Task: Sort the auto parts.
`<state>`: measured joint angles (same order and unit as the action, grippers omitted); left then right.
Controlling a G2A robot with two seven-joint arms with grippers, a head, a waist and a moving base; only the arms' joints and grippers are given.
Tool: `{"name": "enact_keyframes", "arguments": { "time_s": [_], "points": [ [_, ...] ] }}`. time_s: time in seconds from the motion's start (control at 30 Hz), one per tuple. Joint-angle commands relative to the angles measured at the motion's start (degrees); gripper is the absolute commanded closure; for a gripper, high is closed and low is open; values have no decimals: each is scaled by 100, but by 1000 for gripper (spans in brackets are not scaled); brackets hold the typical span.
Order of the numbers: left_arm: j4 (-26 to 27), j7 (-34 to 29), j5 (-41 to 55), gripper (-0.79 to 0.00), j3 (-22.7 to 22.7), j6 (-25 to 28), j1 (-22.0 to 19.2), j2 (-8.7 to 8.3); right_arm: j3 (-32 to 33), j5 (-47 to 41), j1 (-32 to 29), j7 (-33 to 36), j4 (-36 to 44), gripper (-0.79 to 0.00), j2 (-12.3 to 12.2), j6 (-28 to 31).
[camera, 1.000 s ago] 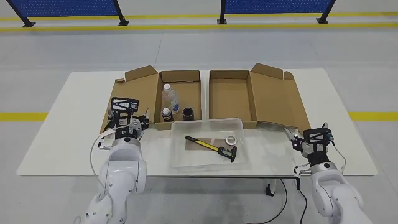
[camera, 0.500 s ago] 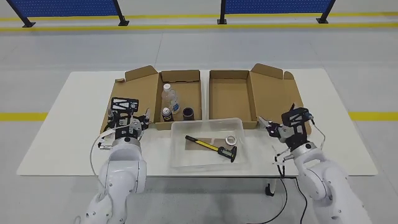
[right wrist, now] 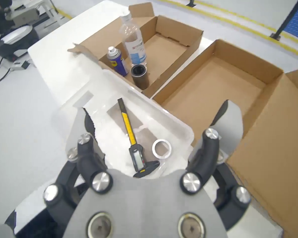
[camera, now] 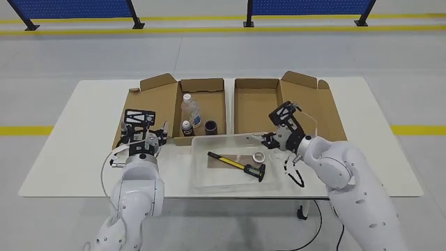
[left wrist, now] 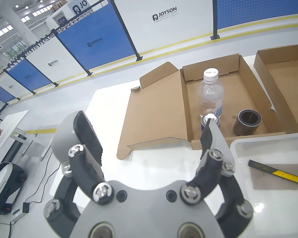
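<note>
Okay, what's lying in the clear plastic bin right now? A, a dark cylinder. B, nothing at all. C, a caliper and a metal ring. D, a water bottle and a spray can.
C: the caliper and the metal ring lie side by side in the clear bin, while the bottle, spray can and dark cylinder stand in a cardboard box.

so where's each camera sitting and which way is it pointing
Top view: above the arms, looking down at the table; left arm and right arm show.
Left wrist view: on the left wrist, facing past its open left fingers to the bottle in the left box.
Right wrist view: on the right wrist, facing down past its open right fingers at the caliper in the clear tray.
Shared: both wrist views show the bottle and caliper.
</note>
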<state>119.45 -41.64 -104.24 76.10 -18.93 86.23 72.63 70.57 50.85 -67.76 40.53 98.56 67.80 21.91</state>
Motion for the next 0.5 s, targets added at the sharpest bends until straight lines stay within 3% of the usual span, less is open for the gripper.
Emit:
{"name": "enact_keyframes", "arguments": {
  "time_s": [0.0,0.47],
  "points": [
    [0,0,0,-785,0,0,0,0,-163,-159,87,239,-109,-785,6,224],
    [0,0,0,-785,0,0,0,0,-224,-53,164,333,-148,-785,-2,393]
  ]
}}
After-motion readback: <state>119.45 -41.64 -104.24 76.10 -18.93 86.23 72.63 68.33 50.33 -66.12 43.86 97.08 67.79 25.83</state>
